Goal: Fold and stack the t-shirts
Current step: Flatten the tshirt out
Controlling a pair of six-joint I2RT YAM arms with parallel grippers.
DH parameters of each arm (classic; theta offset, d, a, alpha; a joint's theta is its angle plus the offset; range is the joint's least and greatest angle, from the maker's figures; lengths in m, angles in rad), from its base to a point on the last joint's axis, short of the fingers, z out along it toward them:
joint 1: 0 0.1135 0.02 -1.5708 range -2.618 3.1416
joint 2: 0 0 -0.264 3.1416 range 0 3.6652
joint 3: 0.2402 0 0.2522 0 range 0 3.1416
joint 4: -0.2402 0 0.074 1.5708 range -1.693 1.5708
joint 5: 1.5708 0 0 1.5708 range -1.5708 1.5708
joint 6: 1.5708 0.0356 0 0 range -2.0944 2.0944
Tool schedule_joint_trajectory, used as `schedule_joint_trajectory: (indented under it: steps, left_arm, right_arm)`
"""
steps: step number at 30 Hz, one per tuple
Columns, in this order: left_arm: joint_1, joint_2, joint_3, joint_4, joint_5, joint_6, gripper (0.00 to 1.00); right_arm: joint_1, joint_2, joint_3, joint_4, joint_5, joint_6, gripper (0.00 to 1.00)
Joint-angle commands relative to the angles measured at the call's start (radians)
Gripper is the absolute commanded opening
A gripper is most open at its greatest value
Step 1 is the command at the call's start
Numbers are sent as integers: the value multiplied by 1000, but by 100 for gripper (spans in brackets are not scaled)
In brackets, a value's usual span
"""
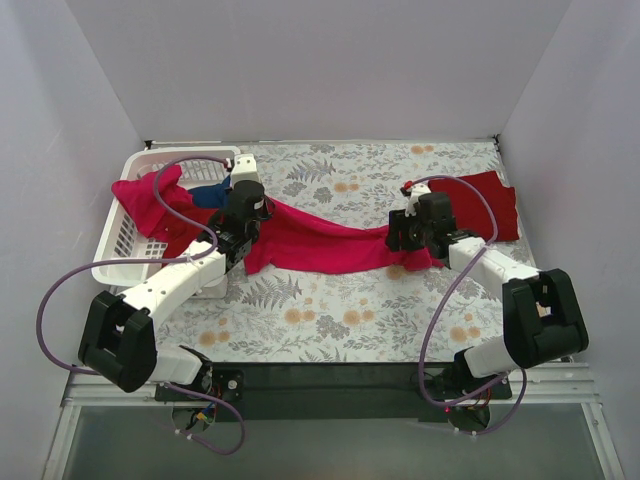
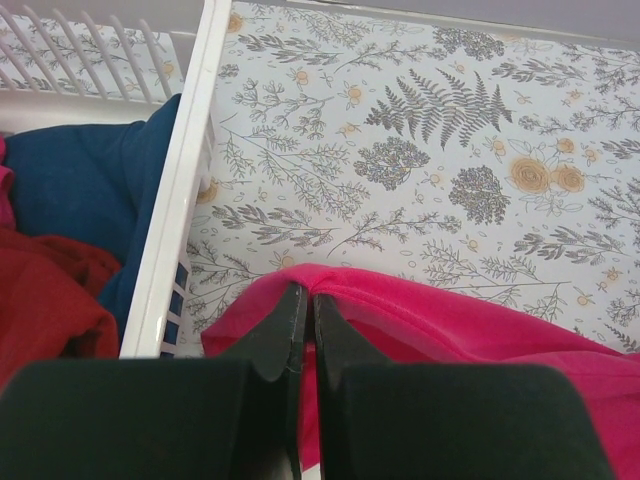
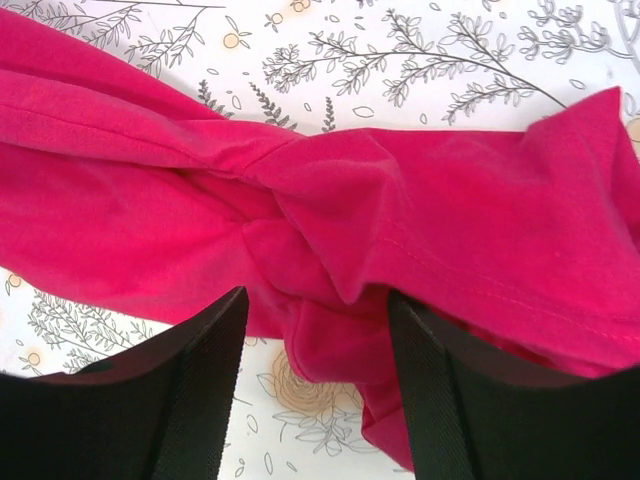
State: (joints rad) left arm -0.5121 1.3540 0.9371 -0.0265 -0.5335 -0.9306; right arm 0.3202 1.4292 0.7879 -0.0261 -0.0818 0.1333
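Your left gripper (image 2: 303, 295), just beside the basket (image 2: 190, 190), is pressed together on an edge of the pink shirt (image 1: 320, 245). It likely anchors that end so the cloth stretches across the table (image 1: 330, 310) as a twisted band. Your right gripper (image 3: 317, 300) stands spread, straddling the twist without pinching it. A red shirt (image 1: 490, 205) lies flat behind it.

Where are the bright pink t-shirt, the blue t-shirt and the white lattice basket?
bright pink t-shirt (image 1: 320, 248): top view, its stretched middle.
blue t-shirt (image 2: 80, 180): left wrist view, its flat upper part.
white lattice basket (image 2: 183, 170): left wrist view, its long rim.
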Motion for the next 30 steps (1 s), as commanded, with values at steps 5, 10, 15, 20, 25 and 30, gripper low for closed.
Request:
schedule_joint_trajectory:
  steps: [5,10,15,20,25,30]
  left_arm:
    - [14,-19,-14,7,-2,13,0]
    - [18,-16,-14,7,-3,13,0]
    - [21,-7,-14,4,3,13,0]
    - [23,-12,-14,4,4,13,0]
    - [26,-23,-20,-1,4,12,0]
    - [29,-30,-24,0,7,12,0]
  right_arm:
    - [9,39,45,135,-217,15,46]
    - [66,-18,37,138,-335,-3,47]
    - [69,-125,14,82,-215,-32,50]
    - [39,-213,28,28,-1,-49,56]
    - [-108,-199,33,28,73,-11,57]
    - [-220,-158,16,28,44,-3,57]
